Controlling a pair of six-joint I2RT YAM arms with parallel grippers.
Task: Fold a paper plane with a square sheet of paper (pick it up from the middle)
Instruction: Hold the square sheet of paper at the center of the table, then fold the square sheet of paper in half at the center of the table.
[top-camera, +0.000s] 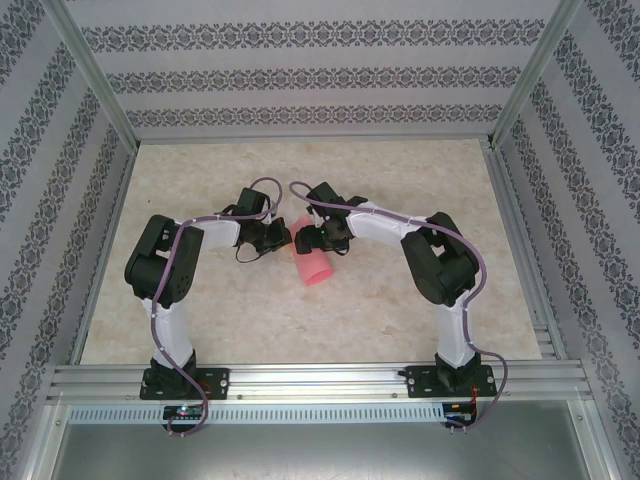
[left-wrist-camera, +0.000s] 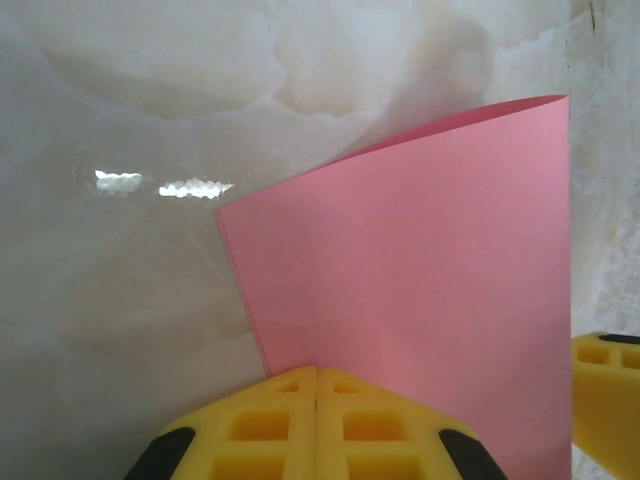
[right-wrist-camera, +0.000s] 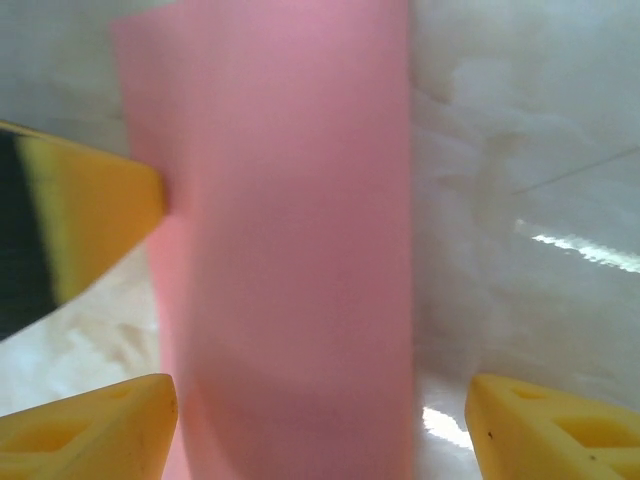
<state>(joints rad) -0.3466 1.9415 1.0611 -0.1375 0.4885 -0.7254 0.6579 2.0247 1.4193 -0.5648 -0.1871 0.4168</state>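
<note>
The left tool (left-wrist-camera: 316, 375) is pinched shut on the square sheet of paper (left-wrist-camera: 430, 280), seemingly bent double at mid-counter (left-wrist-camera: 130, 320). The right tool (right-wrist-camera: 320, 400) stands wide astride it and should close squarely, keeping the edges aligned.

No writing, label, brand, number or sign can be read: the square sheet of paper (left-wrist-camera: 420, 300) is plain pink, and the dark bands on the walls (top-camera: 310, 78) are a repeating ornament, not lettering
</note>
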